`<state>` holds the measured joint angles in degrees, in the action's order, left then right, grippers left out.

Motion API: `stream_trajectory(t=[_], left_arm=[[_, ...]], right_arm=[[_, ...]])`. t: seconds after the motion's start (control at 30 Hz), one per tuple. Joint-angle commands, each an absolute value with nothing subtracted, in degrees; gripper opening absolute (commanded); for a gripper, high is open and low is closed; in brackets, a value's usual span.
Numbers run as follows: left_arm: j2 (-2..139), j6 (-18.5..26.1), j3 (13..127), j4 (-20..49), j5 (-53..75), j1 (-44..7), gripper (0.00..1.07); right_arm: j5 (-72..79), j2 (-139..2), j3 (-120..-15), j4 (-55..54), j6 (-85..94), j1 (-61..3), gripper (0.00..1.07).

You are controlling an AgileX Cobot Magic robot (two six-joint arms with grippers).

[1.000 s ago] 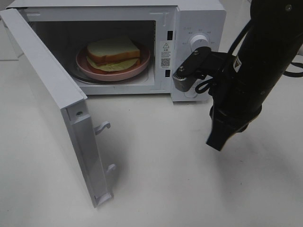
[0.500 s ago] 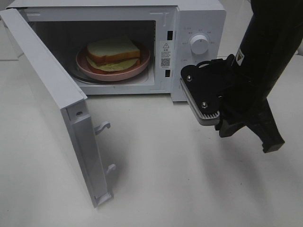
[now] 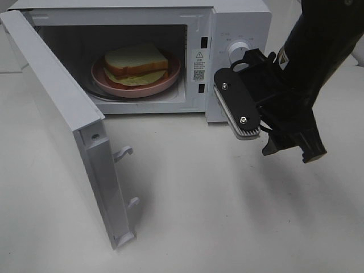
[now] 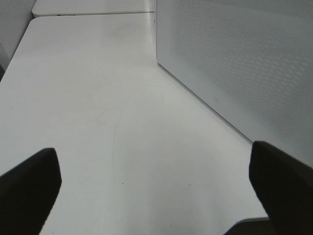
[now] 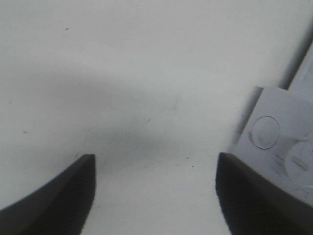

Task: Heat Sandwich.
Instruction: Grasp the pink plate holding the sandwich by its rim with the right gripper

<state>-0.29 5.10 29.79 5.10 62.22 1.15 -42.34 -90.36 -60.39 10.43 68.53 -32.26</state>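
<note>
**Sandwich on its plate inside the open microwave, both pincers outside it and empty.**

The sandwich (image 3: 136,60) lies flat on a pink plate (image 3: 162,84) in the cavity of the microwave (image 3: 239,20), whose door (image 3: 62,125) stands swung out to the left. The right pincer (image 5: 155,193) hangs over the counter (image 3: 227,216) in front of the control panel, just below the dial (image 3: 236,50), so the sandwich sits to its left and farther back, well apart from it. Its jaws stand wide with nothing between them. The left pincer (image 4: 156,191) is spread wide too, empty, over the counter beside the microwave's open door. The sandwich's long axis runs side to side across the cavity, one crusted long edge facing the doorway.
</note>
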Motion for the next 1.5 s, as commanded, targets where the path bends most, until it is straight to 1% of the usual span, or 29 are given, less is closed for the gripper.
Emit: stream_trajectory(t=[0.03,0.13,0.57,0.7,0.9,1.37,1.5], left_arm=[[-1.2,5.0,29.6,5.2,61.7,1.0,0.98],[-1.2,5.0,29.6,5.2,61.7,1.0,0.98],[-1.2,5.0,29.6,5.2,61.7,1.0,0.98],[-1.2,5.0,29.6,5.2,61.7,1.0,0.98],[-1.2,5.0,29.6,5.2,61.7,1.0,0.98],[-1.2,5.0,29.6,5.2,61.7,1.0,0.98],[-1.2,5.0,29.6,5.2,61.7,1.0,0.98]], right_arm=[[-40.6,-89.7,-60.6,10.4,65.4,-32.2,0.85],[-39.9,-89.8,-60.6,10.3,64.5,-32.2,0.93],[-36.8,-91.1,-62.2,10.1,66.4,-32.4,0.92],[-36.7,-92.8,-63.6,10.1,67.4,-34.0,0.91],[-36.2,-97.0,-68.3,10.1,67.6,-36.4,0.89],[-31.7,-103.6,-76.1,10.0,67.7,-37.0,0.88],[-28.2,-105.0,-77.6,9.9,67.7,-37.5,0.87]])
